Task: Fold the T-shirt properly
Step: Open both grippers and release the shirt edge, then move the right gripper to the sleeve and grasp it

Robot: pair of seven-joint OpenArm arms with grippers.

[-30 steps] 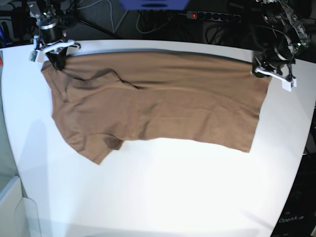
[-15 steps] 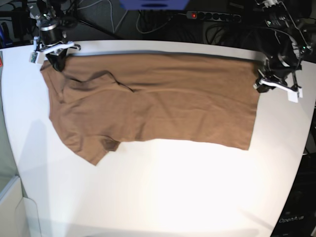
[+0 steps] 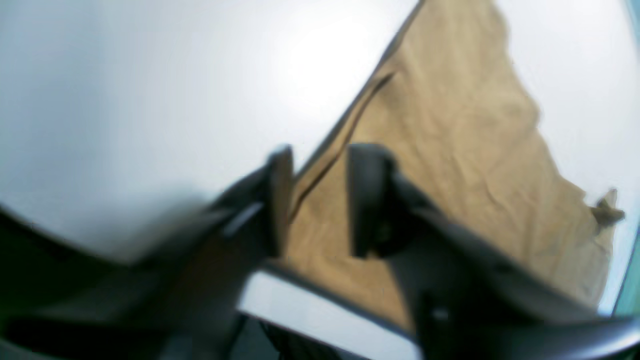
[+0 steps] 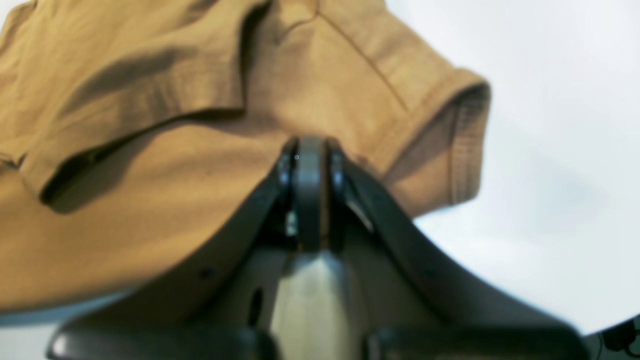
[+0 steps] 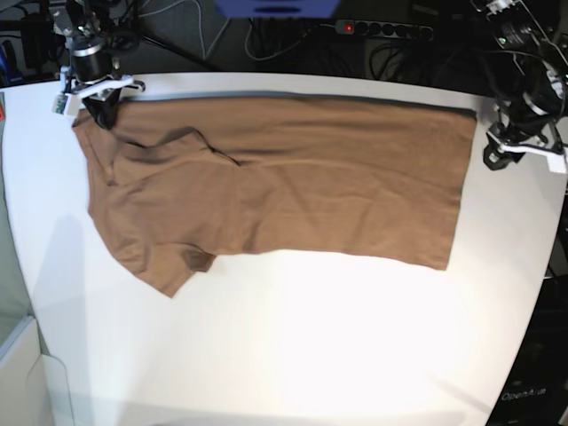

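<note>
While my right gripper (image 4: pixel 310 155) is pinched tight on the T-shirt (image 5: pixel 284 177) near its sleeve at the table's (image 5: pixel 293 346) back corner, my left gripper (image 3: pixel 320 200) hangs off the far hem, fingers (image 3: pixel 367 195) spread, nothing in them, shirt lying flat across the white top

T-shirt (image 5: pixel 284 177) flat across bench (image 5: pixel 293 346) rear; right gripper (image 5: pixel 100 108) on its far-left corner, left gripper (image 5: pixel 519 153) just beside right edge.
</note>
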